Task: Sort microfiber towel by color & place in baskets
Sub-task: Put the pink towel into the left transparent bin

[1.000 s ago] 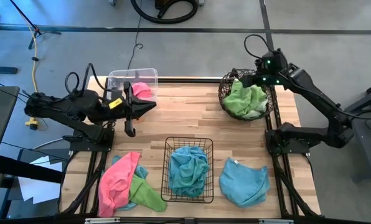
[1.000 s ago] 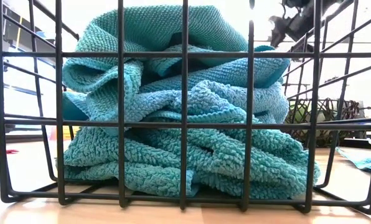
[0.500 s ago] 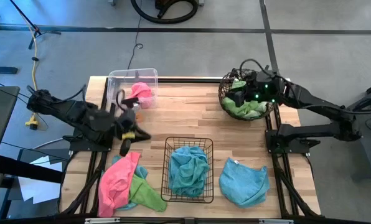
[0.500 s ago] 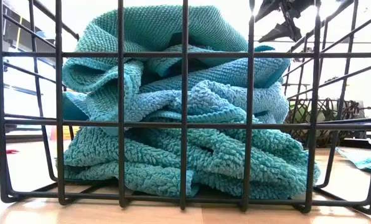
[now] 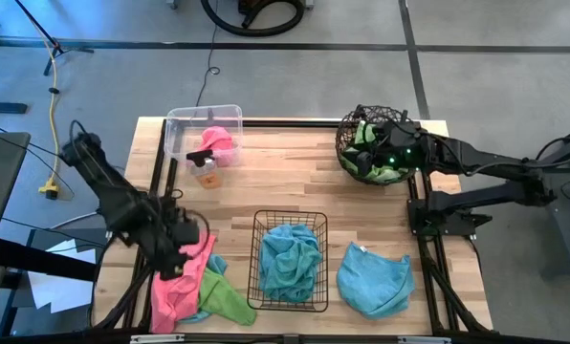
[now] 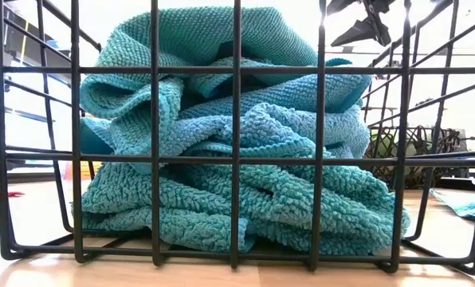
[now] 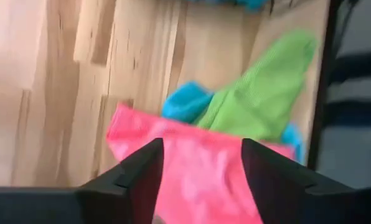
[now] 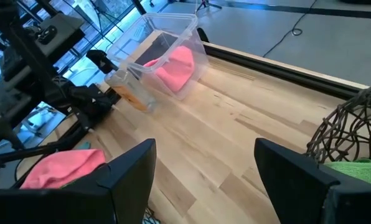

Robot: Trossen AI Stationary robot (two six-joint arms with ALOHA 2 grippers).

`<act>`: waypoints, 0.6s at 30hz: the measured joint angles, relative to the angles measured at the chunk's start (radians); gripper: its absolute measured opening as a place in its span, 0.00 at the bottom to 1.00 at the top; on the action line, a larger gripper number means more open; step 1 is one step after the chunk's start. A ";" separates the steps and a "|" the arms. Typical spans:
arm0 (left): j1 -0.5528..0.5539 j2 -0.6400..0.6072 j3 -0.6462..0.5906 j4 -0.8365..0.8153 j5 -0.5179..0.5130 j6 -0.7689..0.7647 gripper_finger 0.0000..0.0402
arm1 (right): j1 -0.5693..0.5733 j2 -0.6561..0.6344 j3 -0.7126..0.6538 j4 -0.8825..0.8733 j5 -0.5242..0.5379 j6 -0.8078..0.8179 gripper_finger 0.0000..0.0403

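Hovering over the pink towel (image 5: 175, 282) at the table's (image 5: 285, 186) front-left corner, the left gripper (image 5: 191, 244) has its fingers (image 7: 142, 171) spread wide, nothing between them, pink cloth showing in the gap. That pink towel lies on a lime green towel (image 5: 223, 298), with a bit of light blue cloth (image 7: 184, 106) poking out beside them. The right gripper (image 5: 360, 153) sits over the round dark wire basket (image 5: 344, 143) at the back right, fingers (image 8: 126, 171) wide apart and empty; a green towel (image 5: 385, 170) is inside that basket. The clear plastic tub (image 5: 185, 124) at the back left holds another pink towel (image 5: 218, 141). The black wire-grid basket (image 5: 261, 225) at front centre is packed with a light blue towel (image 6: 237, 135). One more light blue towel (image 5: 374, 277) lies loose on the table just right of that basket. No brand names, labels or writing can be read on anything here.
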 joint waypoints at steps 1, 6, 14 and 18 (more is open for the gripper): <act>-0.019 0.024 0.000 -0.014 0.000 0.000 0.53 | 0.005 0.000 0.000 0.000 0.003 0.005 0.67; -0.083 0.130 0.000 -0.036 0.001 -0.056 0.59 | 0.012 0.000 0.000 0.000 0.006 0.017 0.67; -0.170 0.152 -0.118 0.118 0.032 -0.153 0.59 | 0.012 0.001 0.000 -0.001 0.005 0.018 0.67; -0.189 0.126 -0.220 0.207 0.038 -0.175 0.59 | 0.012 0.001 0.000 -0.004 0.005 0.018 0.67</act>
